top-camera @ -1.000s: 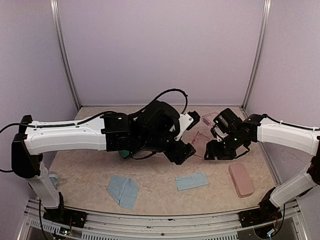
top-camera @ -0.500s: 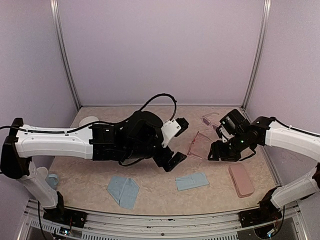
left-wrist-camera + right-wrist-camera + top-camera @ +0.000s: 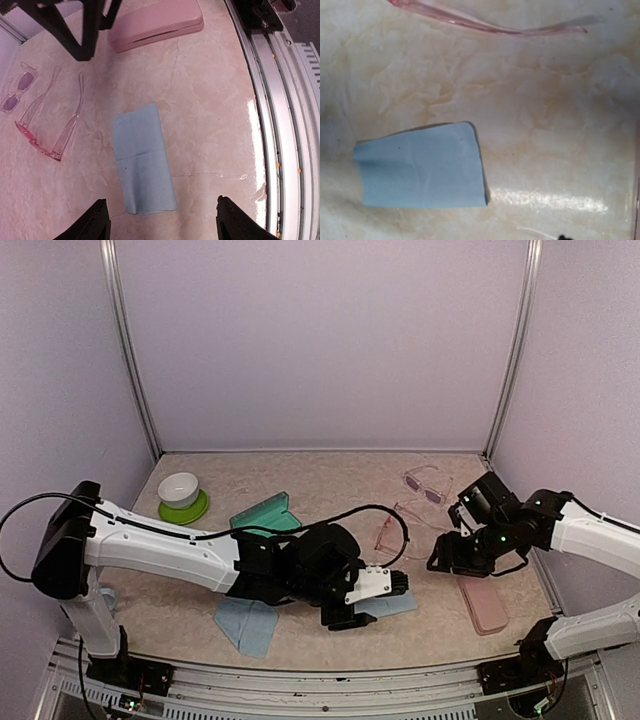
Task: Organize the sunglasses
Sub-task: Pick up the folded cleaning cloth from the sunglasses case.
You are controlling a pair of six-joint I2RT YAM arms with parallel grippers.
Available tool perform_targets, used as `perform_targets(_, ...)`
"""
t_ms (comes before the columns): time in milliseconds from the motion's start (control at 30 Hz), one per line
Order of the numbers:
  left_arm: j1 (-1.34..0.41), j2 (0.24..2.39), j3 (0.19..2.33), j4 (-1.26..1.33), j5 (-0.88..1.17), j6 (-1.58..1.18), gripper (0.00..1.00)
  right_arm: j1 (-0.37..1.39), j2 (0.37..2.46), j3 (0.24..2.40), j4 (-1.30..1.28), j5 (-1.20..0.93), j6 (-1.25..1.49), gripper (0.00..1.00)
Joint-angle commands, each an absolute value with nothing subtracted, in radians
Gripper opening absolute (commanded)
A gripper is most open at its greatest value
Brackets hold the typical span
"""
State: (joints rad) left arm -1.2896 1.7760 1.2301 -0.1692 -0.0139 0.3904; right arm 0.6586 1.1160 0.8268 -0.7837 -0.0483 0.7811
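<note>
We logged thin translucent pink sunglasses (image 3: 40, 146) on the marbled tabletop (image 3: 200, 100); left claw (image 3: 165, 220) had descended, gaping empty; right claw (image 3: 447, 555) unreadable.

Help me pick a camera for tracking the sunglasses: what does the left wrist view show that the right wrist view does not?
Only left wrist: the pale clear-framed sunglasses with purplish lenses, the oblong pink case, the metal edge rail and the open left claw. Only right wrist: nothing extra, just a closer look. Both: the light-blue folded cloth, the translucent pink-red sunglasses (one arm only in the right wrist view) and the marbled beige tabletop.
</note>
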Motion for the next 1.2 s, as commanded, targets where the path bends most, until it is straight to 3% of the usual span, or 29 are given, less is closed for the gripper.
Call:
perform_targets(0, -1.295, 1.858, 1.266, -0.199, 0.033, 0.476, 0.68, 0.65, 1.089, 0.816, -0.811, -0.034, 0.811, 0.66)
perform_targets(433, -1.287, 2.02, 1.308, -0.254, -0.034, 0.471, 0.37, 0.649, 1.073, 0.812, -0.838, -0.017, 0.817, 0.65)
perform_targets(1167, -1.291, 2.057, 1.264, -0.206, -0.164, 0.464, 0.17, 0.649, 1.081, 0.809, -0.843, -0.024, 0.818, 0.66)
